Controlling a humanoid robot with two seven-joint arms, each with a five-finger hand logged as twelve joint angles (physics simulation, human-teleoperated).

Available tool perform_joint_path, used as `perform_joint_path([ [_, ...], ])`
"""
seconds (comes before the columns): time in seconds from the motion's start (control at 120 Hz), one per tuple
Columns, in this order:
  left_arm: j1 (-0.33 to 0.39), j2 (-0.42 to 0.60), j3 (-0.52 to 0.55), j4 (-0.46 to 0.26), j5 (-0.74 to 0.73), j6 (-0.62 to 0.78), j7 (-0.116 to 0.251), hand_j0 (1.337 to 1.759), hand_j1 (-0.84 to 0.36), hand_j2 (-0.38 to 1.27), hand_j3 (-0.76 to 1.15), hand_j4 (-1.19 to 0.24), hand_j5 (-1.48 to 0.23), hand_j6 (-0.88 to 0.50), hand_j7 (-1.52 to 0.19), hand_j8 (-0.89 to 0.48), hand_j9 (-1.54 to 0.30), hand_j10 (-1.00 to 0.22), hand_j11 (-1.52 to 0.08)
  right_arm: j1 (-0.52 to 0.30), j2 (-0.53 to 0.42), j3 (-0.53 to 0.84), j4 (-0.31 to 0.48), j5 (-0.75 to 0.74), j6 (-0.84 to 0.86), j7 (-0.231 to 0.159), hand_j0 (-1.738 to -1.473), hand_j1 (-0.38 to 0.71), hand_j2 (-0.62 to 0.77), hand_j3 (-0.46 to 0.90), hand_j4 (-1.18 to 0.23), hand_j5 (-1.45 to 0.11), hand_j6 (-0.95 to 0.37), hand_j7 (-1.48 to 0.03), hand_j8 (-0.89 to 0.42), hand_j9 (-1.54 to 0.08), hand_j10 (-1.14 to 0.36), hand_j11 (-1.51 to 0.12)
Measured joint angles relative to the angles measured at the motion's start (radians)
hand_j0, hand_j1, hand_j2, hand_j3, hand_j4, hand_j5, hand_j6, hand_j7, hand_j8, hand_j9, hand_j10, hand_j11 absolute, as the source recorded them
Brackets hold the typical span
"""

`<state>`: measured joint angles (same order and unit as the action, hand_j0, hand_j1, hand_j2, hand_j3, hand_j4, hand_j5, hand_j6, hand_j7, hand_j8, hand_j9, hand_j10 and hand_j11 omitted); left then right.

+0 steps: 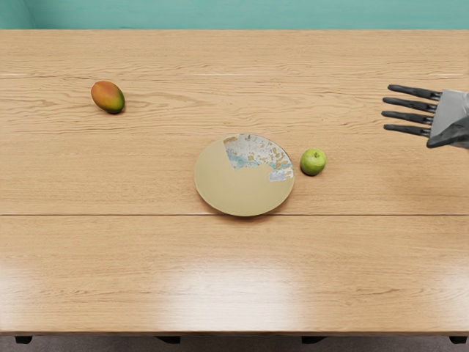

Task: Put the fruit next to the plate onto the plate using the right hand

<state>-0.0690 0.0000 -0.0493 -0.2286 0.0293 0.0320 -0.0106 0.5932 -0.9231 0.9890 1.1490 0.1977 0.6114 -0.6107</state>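
A green apple (313, 161) lies on the wooden table just right of a round beige plate (234, 187) with a patterned patch at its upper right. The plate carries nothing. My right hand (410, 111) enters from the right edge, above and to the right of the apple, well apart from it. Its dark fingers (401, 103) are stretched out straight toward the left and hold nothing. The left arm does not show.
A mango (108, 96), orange and green, lies at the far left of the table, far from the plate. The table's (234, 279) front edge runs along the bottom, and a teal wall stands behind its far edge.
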Motion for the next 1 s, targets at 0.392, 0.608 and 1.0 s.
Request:
perform_joint_path([
  [0.392, 0.000, 0.000, 0.000, 0.000, 0.000, 0.000, 0.000, 1.658, 0.35, 0.00, 0.00, 0.00, 0.00, 0.00, 0.00, 0.00, 0.00, 0.00, 0.00, 0.215, 0.057, -0.079, 0.354, -0.671, -0.178, 0.000, -1.658, -0.33, 0.00, 0.00, -0.02, -0.03, -0.02, -0.03, -0.02, -0.03, -0.02, -0.03],
  [0.608, 0.000, 0.000, 0.000, 0.000, 0.000, 0.000, 0.000, 1.658, 0.35, 0.00, 0.00, 0.00, 0.00, 0.00, 0.00, 0.00, 0.00, 0.00, 0.00, 0.361, 0.238, -0.324, 0.338, -0.852, -0.438, 0.000, -1.658, -0.32, 0.00, 0.00, -0.02, -0.03, -0.02, -0.03, -0.02, -0.03, -0.02, -0.03],
  [1.0, 0.000, 0.000, 0.000, 0.000, 0.000, 0.000, 0.000, 1.658, 0.35, 0.00, 0.00, 0.00, 0.00, 0.00, 0.00, 0.00, 0.00, 0.00, 0.00, 0.415, 0.403, -0.668, 0.240, -1.007, -0.919, 0.000, -1.658, -0.32, 0.00, 0.00, -0.03, -0.03, -0.03, -0.03, -0.03, -0.03, -0.03, -0.03],
])
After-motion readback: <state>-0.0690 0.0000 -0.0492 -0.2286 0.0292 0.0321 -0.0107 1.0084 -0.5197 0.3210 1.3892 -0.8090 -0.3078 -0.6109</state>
